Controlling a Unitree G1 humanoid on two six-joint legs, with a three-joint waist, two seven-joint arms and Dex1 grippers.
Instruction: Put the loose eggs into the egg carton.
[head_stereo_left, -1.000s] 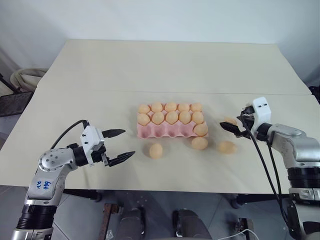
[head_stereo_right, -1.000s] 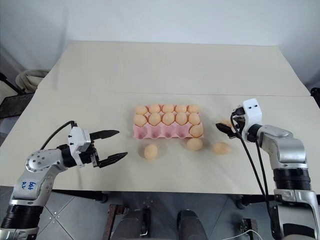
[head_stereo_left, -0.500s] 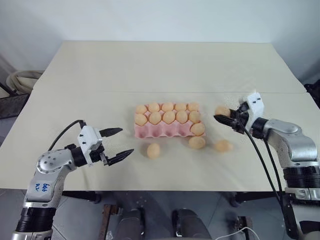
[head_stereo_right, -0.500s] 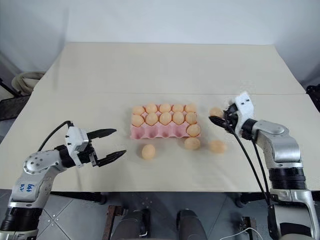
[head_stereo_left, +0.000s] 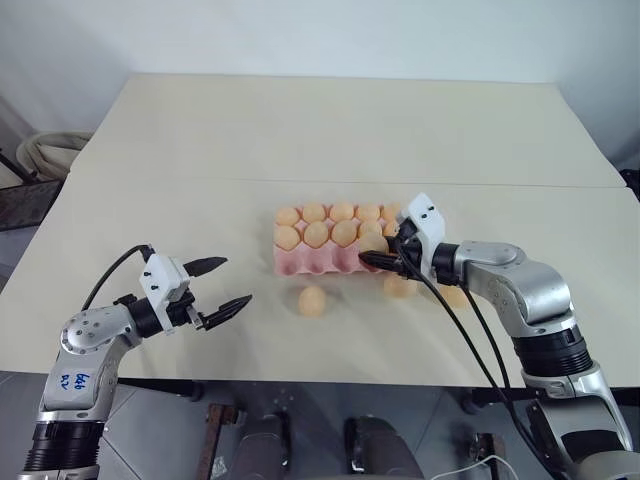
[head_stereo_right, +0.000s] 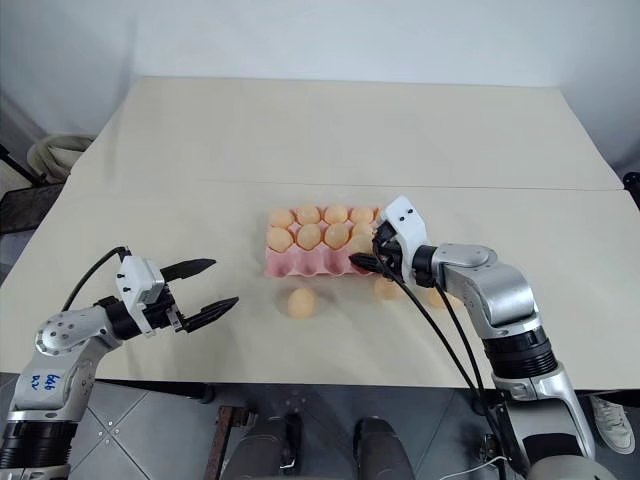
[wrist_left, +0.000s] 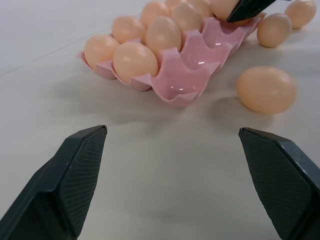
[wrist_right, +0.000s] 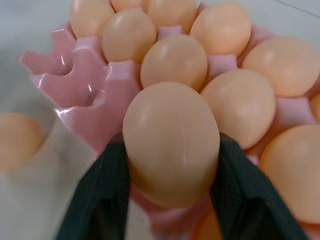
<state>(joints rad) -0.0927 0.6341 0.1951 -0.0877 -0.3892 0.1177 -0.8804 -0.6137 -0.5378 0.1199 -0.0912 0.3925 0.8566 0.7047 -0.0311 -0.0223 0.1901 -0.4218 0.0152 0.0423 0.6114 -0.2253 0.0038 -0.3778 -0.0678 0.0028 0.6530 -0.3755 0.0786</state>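
The pink egg carton (head_stereo_left: 300, 262) lies mid-table, its two far rows full of eggs and most near-row cups bare. My right gripper (head_stereo_left: 372, 252) is shut on one pale orange egg (wrist_right: 171, 142), holding it just over the carton's near row toward the right end. One loose egg (head_stereo_left: 312, 301) lies on the table in front of the carton. Two more loose eggs (head_stereo_left: 400, 287) (head_stereo_left: 455, 297) rest near the carton's front right corner, partly behind my right arm. My left gripper (head_stereo_left: 225, 283) hangs open and empty to the left, pointing at the carton (wrist_left: 185, 75) and the front egg (wrist_left: 265, 90).
The beige table (head_stereo_left: 300, 130) stretches far behind the carton, with a seam running across it. The table's near edge runs a little below the left gripper. A coiled hose and dark gear (head_stereo_left: 40, 155) lie on the floor off the left side.
My right gripper closed on an egg at the right side of the table, lifted it and carried it left to the carton's near row. The left gripper stayed open and barely moved.
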